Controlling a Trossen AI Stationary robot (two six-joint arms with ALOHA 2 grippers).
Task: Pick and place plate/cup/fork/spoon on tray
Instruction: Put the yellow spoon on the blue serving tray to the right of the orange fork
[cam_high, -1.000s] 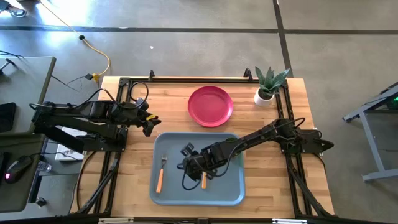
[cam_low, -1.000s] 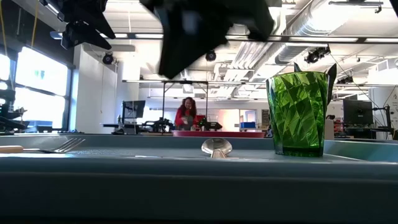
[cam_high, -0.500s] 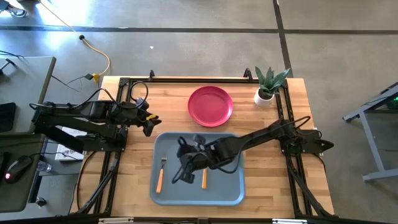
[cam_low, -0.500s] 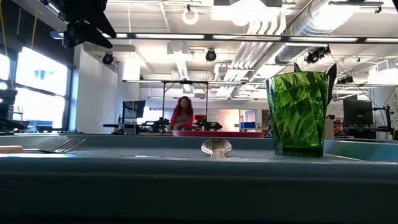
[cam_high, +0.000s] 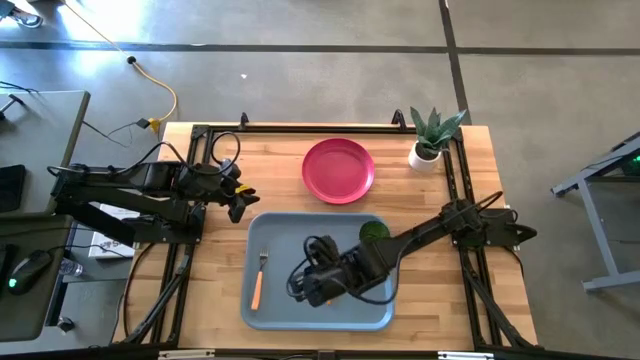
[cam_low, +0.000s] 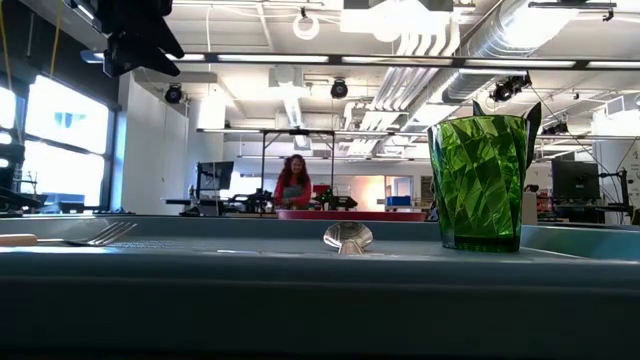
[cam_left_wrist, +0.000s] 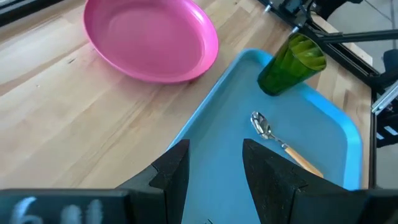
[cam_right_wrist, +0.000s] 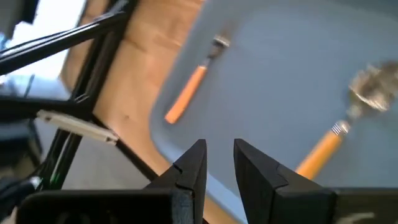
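Left tool (cam_high: 240, 203) sits parked at the counter's (cam_high: 210, 300) left side, fingers apart and holding nothing. On the tray (cam_high: 275, 312) the fork (cam_high: 259, 279) lies near the left edge, the spoon (cam_left_wrist: 283, 144) around the middle, mostly hidden from above by the right tool (cam_high: 312, 288), which hovers empty with a narrow gap between its fingers. The cup (cam_high: 374, 231) stands upright in the tray's far right corner. The plate (cam_high: 338, 170) is on bare wood beyond the tray.

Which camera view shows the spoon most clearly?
The left wrist view: the whole spoon lies unobstructed on the tray. The right wrist view shows it blurred, the low view only its bowl end-on, and the high view hides it under the right arm.
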